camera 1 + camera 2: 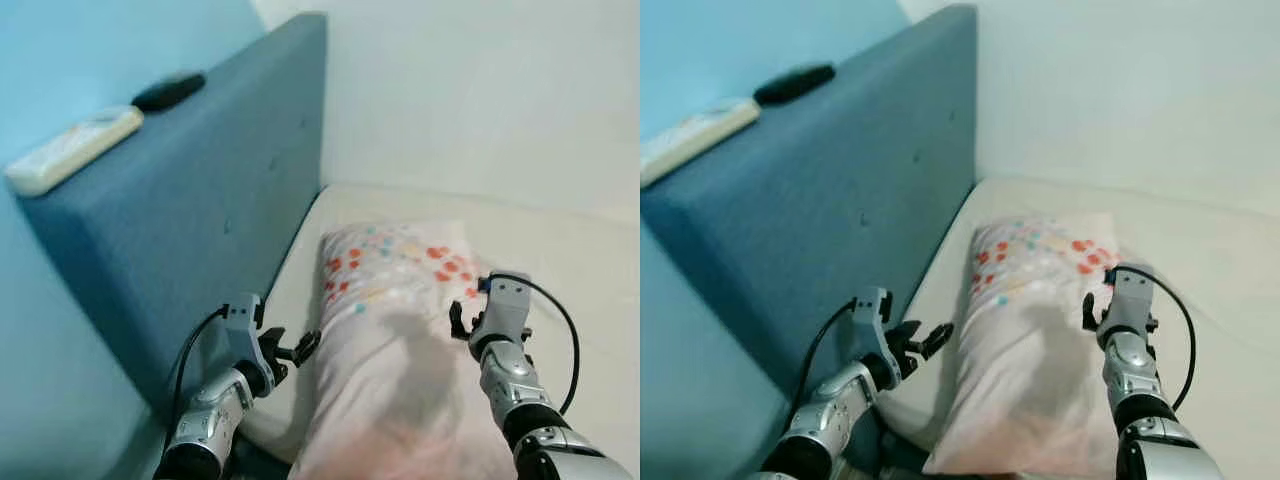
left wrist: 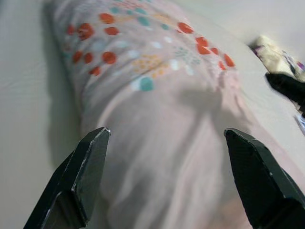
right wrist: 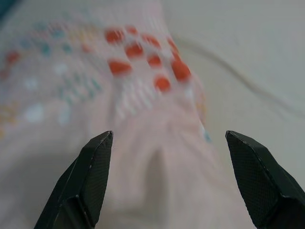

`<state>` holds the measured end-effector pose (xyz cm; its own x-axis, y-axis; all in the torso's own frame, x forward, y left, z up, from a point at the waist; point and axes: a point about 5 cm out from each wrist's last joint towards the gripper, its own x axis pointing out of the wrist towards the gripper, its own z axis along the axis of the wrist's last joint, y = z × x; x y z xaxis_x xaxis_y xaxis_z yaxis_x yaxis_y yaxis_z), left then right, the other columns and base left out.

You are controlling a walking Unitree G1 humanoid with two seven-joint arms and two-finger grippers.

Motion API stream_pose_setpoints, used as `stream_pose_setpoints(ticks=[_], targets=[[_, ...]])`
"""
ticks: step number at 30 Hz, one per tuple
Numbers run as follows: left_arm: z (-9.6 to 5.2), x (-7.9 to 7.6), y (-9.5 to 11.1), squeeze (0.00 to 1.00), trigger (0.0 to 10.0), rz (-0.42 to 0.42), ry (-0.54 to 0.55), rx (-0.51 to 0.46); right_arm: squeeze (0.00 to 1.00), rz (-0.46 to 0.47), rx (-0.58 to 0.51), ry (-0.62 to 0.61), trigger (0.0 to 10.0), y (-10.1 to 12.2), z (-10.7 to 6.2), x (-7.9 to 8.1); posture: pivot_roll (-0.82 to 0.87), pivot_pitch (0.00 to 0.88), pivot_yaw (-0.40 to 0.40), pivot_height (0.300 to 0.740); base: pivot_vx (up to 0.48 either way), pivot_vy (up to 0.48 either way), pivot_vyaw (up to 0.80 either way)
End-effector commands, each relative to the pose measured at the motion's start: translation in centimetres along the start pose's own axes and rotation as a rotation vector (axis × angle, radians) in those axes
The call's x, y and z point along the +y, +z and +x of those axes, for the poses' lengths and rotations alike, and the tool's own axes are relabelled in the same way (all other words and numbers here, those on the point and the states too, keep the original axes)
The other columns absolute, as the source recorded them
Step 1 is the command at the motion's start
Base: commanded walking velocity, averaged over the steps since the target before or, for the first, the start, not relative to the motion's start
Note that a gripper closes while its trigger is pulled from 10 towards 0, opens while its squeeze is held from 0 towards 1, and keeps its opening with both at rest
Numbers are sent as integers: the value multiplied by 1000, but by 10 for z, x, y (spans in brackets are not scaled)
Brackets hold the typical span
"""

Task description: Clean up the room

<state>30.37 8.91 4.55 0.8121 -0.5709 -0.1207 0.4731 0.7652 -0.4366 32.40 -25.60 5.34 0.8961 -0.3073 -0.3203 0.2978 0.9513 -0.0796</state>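
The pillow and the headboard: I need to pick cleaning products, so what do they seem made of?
The pillow looks like soft woven cloth, pale pink with printed dots; it creases and sags. The headboard seems upholstered in matte blue fabric, with dimples like tufting, though the weave is too blurred to confirm.

A blue padded headboard (image 1: 210,190) runs along the left of the bed. On its flat top lie 2 remotes: a white one (image 1: 72,150) nearer the camera and a black one (image 1: 168,91) just beyond it, apart from each other. Behind them rises a light blue wall (image 1: 90,50), meeting a pale wall (image 1: 480,90) at the corner.
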Motion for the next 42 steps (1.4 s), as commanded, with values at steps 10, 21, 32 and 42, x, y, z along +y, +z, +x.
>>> stream_pose_setpoints(ticks=[10, 21, 32, 42], targets=[[-7, 10, -19, 0, 10000, 12, 46, 71, 0, -120, 415, 87, 10000, -106, -43, 16, -14, 0, -28, 733, 0, 0, 0], [-36, 24, -68, 0, 10000, 121, 135, 331, 0, -250, 648, 179, 10000, -161, -84, 28, -8, 0, -31, 733, 0, 0, -495], [-28, 22, -62, 0, 10000, 167, 132, 303, 0, -318, 649, 171, 10000, -163, -85, 20, -15, 0, -27, 733, 0, 0, -499], [-22, 19, -58, 0, 10000, 173, 150, 294, 0, -334, 649, 186, 10000, -163, -86, 24, -16, 0, -25, 733, 0, -285, 0]])
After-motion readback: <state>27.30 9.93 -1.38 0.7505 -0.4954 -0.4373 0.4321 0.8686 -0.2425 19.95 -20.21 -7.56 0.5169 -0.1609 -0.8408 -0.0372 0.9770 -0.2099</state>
